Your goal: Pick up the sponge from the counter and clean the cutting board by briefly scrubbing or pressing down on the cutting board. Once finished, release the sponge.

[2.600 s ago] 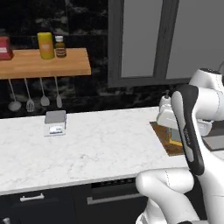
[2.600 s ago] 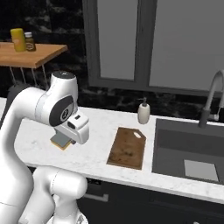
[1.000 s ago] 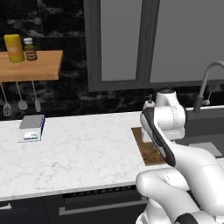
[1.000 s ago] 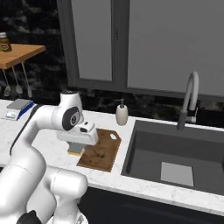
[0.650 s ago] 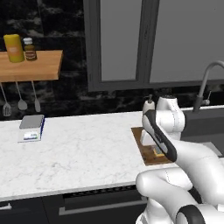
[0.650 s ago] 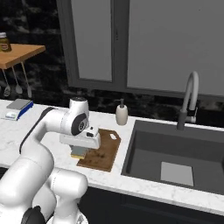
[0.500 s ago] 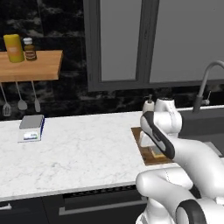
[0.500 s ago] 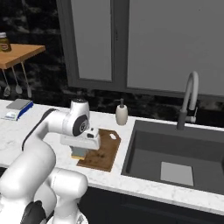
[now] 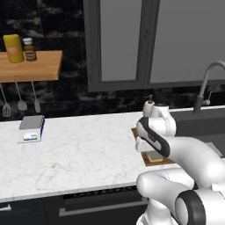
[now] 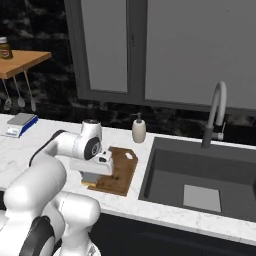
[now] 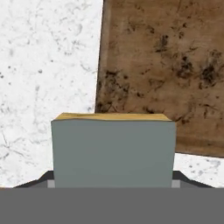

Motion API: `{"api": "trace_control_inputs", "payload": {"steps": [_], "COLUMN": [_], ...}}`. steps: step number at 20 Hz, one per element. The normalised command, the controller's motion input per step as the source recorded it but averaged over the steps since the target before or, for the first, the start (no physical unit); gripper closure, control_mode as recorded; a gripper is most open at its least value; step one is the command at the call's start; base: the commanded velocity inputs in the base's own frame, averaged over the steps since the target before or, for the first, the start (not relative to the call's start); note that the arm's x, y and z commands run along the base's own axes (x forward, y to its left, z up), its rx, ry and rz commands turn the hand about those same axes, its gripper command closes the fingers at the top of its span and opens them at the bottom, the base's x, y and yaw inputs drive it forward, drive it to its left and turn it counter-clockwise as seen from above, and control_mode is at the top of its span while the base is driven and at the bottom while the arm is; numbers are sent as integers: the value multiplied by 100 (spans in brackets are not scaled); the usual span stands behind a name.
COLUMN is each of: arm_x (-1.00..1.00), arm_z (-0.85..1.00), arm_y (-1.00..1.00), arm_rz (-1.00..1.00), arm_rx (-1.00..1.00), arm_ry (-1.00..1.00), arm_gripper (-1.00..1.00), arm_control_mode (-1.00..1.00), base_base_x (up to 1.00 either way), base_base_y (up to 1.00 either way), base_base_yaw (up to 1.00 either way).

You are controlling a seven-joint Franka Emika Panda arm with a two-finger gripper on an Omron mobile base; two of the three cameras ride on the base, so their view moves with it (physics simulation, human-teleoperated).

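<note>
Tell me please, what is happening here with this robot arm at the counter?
The robot's gripper is holding the sponge low over the near corner of the cutting board, which lies on the white counter beside the sink. The board looks stained with dark marks in the hand view. The sponge seems to press on or just above the board's corner; contact cannot be confirmed. A soap dispenser stands behind the board.

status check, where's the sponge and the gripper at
Gripper shut on sponge, low over near corner of cutting board. Contact with board not clear. Soap bottle stands behind the board, clear of the work.
</note>
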Motion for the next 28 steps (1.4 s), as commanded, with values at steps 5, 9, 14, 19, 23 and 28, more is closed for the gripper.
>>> {"api": "trace_control_inputs", "payload": {"steps": [5,9,14,19,23,28], "arm_x": [19,24,29,3,3,34], "arm_z": [-33,-32,-26,-32,-36,-36], "arm_y": [1,0,5,6,0,0], "arm_rz": [0,0,0,0,0,0], "arm_rx": [0,0,0,0,0,0], "arm_ry": [0,0,0,-5,-8,-2], "arm_gripper": [100,100,100,100,100,100], "arm_control_mode": [-100,-100,-100,-100,-100,-100], "base_base_x": [0,0,0,0,0,0], "base_base_y": [0,0,0,0,0,0], "base_base_yaw": [0,0,0,0,0,0]}}
